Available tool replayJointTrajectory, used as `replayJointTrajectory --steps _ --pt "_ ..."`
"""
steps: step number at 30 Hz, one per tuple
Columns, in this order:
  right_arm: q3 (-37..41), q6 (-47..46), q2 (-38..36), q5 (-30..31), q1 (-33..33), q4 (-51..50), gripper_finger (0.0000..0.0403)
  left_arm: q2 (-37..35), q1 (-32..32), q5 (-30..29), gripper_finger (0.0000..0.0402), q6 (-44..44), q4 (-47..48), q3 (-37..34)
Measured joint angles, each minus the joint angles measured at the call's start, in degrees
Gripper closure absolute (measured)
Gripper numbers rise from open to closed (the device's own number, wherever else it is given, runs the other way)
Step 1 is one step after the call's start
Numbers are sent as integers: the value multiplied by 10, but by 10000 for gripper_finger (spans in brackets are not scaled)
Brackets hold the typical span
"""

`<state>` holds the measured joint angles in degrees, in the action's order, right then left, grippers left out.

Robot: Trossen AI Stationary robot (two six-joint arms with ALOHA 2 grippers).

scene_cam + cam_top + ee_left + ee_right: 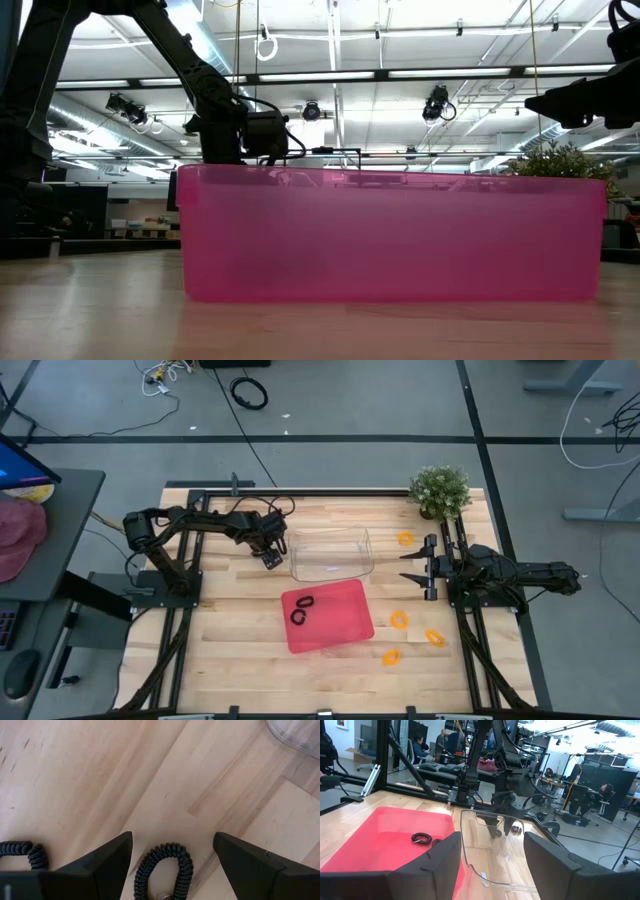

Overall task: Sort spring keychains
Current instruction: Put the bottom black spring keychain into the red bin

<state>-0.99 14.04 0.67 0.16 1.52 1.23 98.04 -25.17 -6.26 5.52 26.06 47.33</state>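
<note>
My left gripper [173, 836] points down at the table just left of the clear bin [332, 553], open. One black spring keychain [165, 870] lies flat on the wood between its fingers, untouched. A second black one [22, 851] lies just outside one finger. Two black keychains [300, 609] lie in the red tray [345, 622]. Several orange keychains lie on the table: one [404, 538] near the plant, three [399, 619] right of the tray. My right gripper [404, 564] waits level and open at the table's right.
A potted plant [440, 490] stands at the far right corner. The clear bin [495, 855] stands between the two grippers, behind the red tray [390, 235]. Bare wood lies left of the tray and along the near edge.
</note>
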Motion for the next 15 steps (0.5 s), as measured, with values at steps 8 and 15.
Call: replayJointTrajectory --steps 8,15 --pt "0 0 0 0 0 0 181 0 0 3 106 0 1 0" --pt "0 0 0 0 0 0 181 0 0 4 106 1 2 0"
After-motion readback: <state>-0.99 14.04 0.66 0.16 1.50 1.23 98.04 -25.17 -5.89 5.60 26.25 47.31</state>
